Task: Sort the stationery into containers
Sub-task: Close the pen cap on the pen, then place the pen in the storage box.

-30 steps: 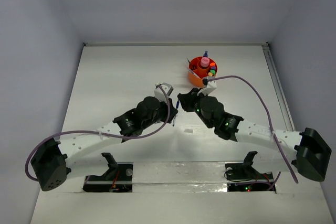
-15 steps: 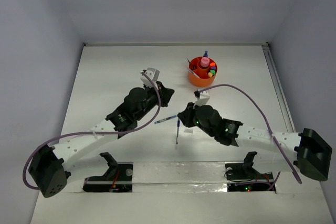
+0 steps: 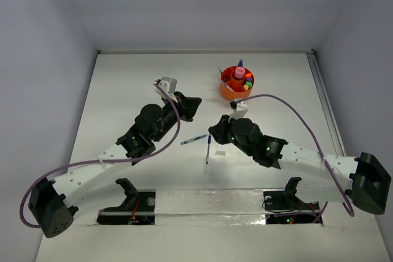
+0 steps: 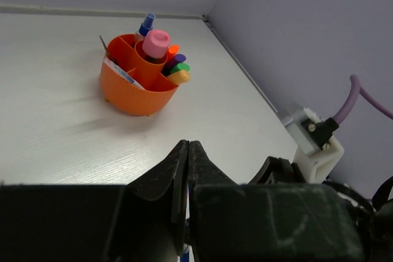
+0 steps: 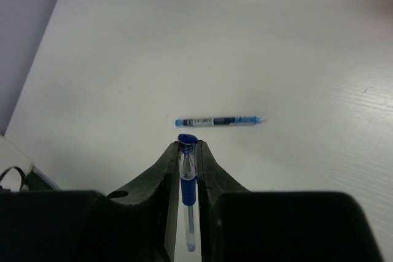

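The right pincer (image 3: 213, 134) is clamped on a thin blue pen with a clear barrel (image 5: 187, 179). The pen's blue end sits at the fingertips. From above, the pen juts from this pincer toward the near edge of the white table (image 3: 135, 84).

Just ahead of this pincer, apart from it, a second blue pen (image 5: 218, 121) lies flat on the table, crosswise to the held one. Nothing lies between them. A small pale scrap (image 3: 220, 152) lies beside the held pen.

The left pincer (image 4: 188, 148) has its fingers pressed together with nothing between them.

Well ahead of it, across bare table, stands the round orange plastic tub (image 4: 132, 93) with inner dividers. It holds a pink-capped tube (image 4: 156, 44) in the middle and a small blue-capped bottle (image 4: 146, 24) at the far side. Highlighter ends in orange, purple, green and yellow (image 4: 180, 77) are bunched on the right.

To this pincer's right sit the other arm's white wrist fitting (image 4: 316, 142) and purple cable (image 4: 362, 93).
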Robot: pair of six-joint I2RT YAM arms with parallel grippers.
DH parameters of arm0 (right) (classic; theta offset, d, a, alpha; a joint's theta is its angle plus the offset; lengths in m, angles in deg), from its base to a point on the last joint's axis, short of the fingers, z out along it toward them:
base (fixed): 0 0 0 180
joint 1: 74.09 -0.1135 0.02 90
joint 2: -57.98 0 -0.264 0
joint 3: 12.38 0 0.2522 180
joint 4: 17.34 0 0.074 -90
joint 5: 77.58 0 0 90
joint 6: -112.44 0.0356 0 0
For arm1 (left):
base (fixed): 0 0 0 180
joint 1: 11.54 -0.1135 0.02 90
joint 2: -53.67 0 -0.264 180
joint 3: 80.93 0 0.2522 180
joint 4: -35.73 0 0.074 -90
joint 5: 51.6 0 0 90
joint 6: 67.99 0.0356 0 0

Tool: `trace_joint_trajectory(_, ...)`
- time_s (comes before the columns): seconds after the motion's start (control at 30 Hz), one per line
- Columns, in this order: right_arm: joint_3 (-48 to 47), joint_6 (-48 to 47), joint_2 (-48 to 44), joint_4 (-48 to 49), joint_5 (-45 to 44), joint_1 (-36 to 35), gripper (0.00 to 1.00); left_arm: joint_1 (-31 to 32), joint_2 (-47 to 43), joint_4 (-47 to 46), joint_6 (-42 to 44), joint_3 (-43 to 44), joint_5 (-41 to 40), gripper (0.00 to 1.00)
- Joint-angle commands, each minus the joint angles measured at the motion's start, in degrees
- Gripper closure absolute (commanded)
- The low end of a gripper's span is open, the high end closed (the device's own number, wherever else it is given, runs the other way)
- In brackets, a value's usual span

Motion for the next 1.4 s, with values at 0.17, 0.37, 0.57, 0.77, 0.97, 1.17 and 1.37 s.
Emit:
trace_joint_trajectory(0.17, -5.8, -5.4, -5.9, 1.9, -0.1, 11.0, 1.0, 0.0, -2.5, 0.7, -1.7, -1.3, -3.1, 0.97)
trace_joint_trajectory(0.37, -10.5, -16.0, -3.6, 6.4, -4.1, 20.0, 1.0, 0.0, -2.5, 1.8, -2.8, -5.8, -3.6, 0.91)
trace_joint_trajectory(0.57, -17.2, -25.9, 3.8, 11.7, -6.4, 25.1, 1.0, 0.0, -1.7, 2.4, -2.6, -11.3, -4.8, 0.94)
trace_joint_trajectory(0.77, -24.3, -34.6, 13.8, 16.3, -7.0, 27.0, 1.0, 0.0, 0.9, 1.7, -1.9, -14.2, -6.1, 0.96)
trace_joint_trajectory(0.97, -29.7, -41.0, 21.9, 21.4, -6.8, 28.1, 1.0, 0.0, 4.1, 0.3, -0.6, -14.8, -5.8, 0.96)
trace_joint_trajectory(1.17, -32.0, -47.8, 26.8, 25.5, -5.2, 28.1, 1.0, 0.0, 6.3, -0.6, 0.9, -14.6, -5.5, 0.95)
trace_joint_trajectory(1.37, -30.8, -48.2, 30.0, 28.6, -3.2, 28.1, 1.0, 0.0, 8.9, -0.5, 2.6, -13.7, -7.3, 0.96)
